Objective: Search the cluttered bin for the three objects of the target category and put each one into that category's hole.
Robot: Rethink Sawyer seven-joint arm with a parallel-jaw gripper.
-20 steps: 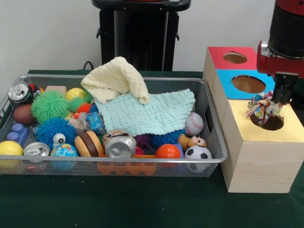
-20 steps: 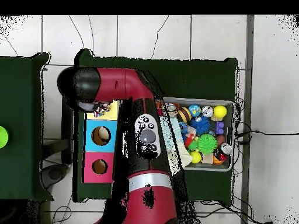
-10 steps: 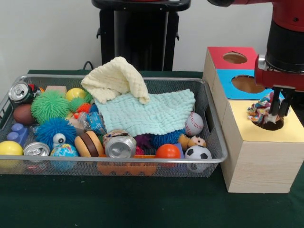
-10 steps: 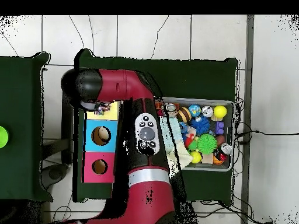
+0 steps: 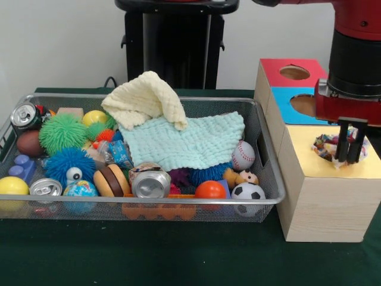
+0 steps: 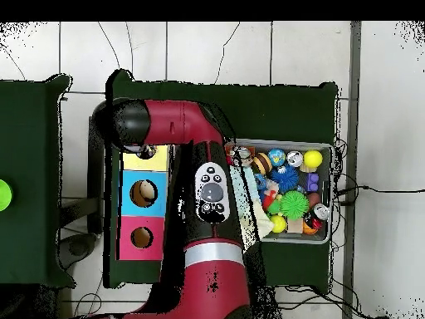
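Wire mesh bin (image 5: 265, 156) sits on the dark green table (image 5: 149, 256), packed with clutter. At its left end: a crushed drink can (image 5: 24, 114) against the rim, a green spiky ball (image 5: 62, 132), a blue spiky ball (image 5: 69, 162) below it, a plain yellow ball (image 5: 12, 186) in the near corner. Middle: a toy burger (image 5: 112, 180) beside a second can (image 5: 151, 183) lying on its side, an orange ball (image 5: 210, 189) just right of it. A cream knitted cloth (image 5: 146, 98) is heaped over a mint green cloth (image 5: 187, 140) that covers the back of the bin. Right end: a baseball (image 5: 243, 155) above a small soccer ball (image 5: 247, 192). Right of the bin, touching or nearly so, stands the wooden sorting box (image 5: 324, 205), with red, blue and yellow tops, each with a round hole. The gripper (image 5: 350, 156) hangs straight down over the yellow hole (image 5: 342, 152); its two dark fingers (image 5: 343, 142) stand narrowly apart, and whether they pinch anything I cannot tell. The multicoloured rag toy (image 5: 326, 146) lies in the mouth of the yellow hole, behind and around the fingers, partly sunk. The overhead view shows the arm over the yellow end of the box, hiding the toy.
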